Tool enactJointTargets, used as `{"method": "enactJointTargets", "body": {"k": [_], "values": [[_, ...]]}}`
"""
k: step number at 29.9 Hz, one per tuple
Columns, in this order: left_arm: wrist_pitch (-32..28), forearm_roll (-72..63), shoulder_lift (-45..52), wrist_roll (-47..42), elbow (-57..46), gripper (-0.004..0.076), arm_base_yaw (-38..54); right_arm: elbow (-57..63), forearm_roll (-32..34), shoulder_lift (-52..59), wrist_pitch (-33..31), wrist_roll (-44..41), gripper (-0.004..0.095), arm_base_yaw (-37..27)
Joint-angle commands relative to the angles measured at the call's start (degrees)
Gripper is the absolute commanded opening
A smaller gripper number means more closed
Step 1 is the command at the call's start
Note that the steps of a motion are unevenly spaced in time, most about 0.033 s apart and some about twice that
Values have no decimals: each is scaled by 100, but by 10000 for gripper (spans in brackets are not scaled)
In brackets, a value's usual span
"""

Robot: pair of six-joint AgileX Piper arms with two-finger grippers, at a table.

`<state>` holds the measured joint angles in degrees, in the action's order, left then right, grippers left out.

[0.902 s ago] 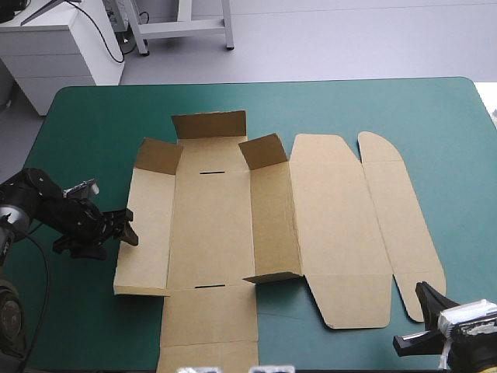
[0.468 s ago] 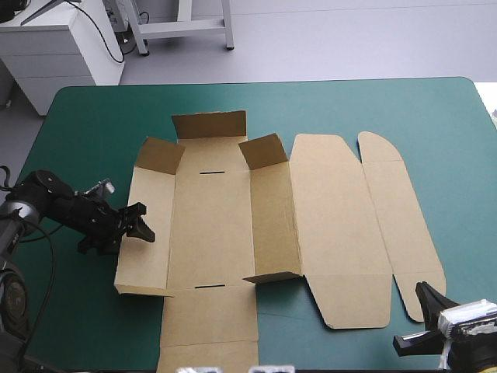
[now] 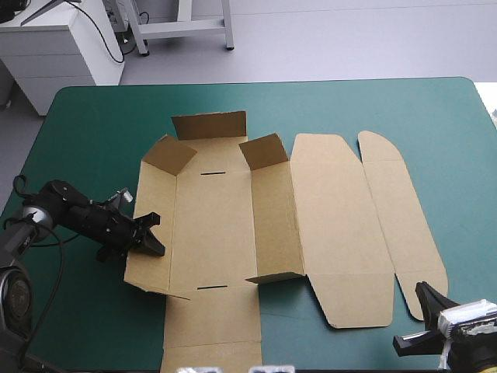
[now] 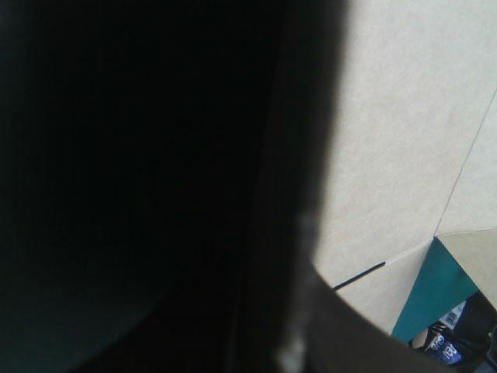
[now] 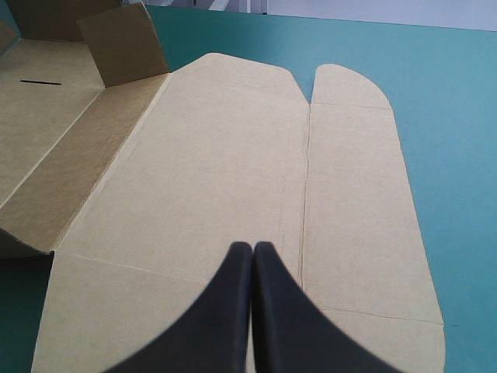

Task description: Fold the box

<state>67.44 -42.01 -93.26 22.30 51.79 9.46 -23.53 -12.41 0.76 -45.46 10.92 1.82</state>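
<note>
left claw (image 3: 147, 235), fingers mostly shut and gripping nothing, presses the box's (image 3: 233, 210) left wall (image 3: 158, 194); we should push inward evenly along the crease.

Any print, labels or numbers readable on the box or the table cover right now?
None to read. The box is plain brown board in all three views, showing only creases and two slots. The teal-green cover bears no marks.
</note>
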Motion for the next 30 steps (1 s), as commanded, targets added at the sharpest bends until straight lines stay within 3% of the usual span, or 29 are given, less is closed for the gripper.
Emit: {"method": "enactJointTargets", "body": {"k": [1, 7, 14, 19, 26, 30], "values": [[61, -307, 261, 49, 136, -3, -23, -120, -56, 125, 427, 8, -20, 15], [-60, -611, 678, 164, 154, -6, 351, -120, -56, 125, 427, 8, -20, 15], [654, -195, 828, 385, 958, -8, 89, -120, -56, 125, 427, 18, -20, 15], [674, 2216, 816, 7, 1979, -8, -907, -120, -56, 125, 427, 18, -20, 15], [633, 4341, 634, 30, 2907, -8, -2119, -120, -56, 125, 427, 18, -20, 15], [569, 5172, 416, 557, 3354, -8, -2583, -120, -56, 125, 427, 18, -20, 15]]}}
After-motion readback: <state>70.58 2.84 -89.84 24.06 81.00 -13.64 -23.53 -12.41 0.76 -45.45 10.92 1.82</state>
